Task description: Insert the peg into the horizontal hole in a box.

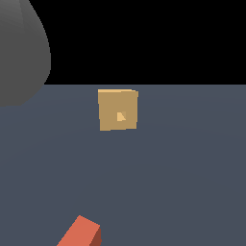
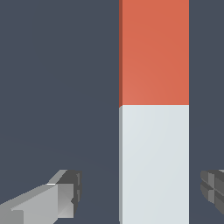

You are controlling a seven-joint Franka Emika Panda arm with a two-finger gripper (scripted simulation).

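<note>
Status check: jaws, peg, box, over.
Gripper open, jaws either side of the peg, not touching. Peg lying on the floor, not inserted. Box apart from it, hole unblocked.

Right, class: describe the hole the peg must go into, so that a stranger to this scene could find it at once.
Start from the wide grey-blue floor in the exterior view and find the tan box standing near its far edge. The hole is the small opening in the middle of the face of that box. It shows lighter and darker tan inside, the only break in that flat face.
</note>
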